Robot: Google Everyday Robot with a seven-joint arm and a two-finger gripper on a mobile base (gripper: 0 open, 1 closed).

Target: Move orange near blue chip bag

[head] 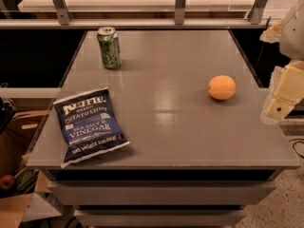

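1. Across most of the view spreads the grey counter, seen from above and in front. It has drawer-like fronts below its near edge and a metal railing behind its far edge.
2. On the counter's near left corner lies the blue chip bag. It is flat on its back, dark navy with white lettering and pale edges. It is turned a little, so that its lower corner reaches the front edge.
3. At the right border, just beyond the counter's right edge, hangs the robot's hand, a pale cream block partly cut off by the frame. It sits about level with the orange but apart from it, and it does not touch the fruit. Whether it is open or closed cannot be told from this angle, and nothing shows in its hold.
4. Toward the far left of the counter stands a green soda can, upright and well behind the chip bag.
5. On the right half of the counter rests the orange, round and smooth. It is near the right edge and near the hand, and well apart from the chip bag, with grey surface between the two.
6. Down at the lower left, below counter level, a small red apple sits among cardboard boxes.
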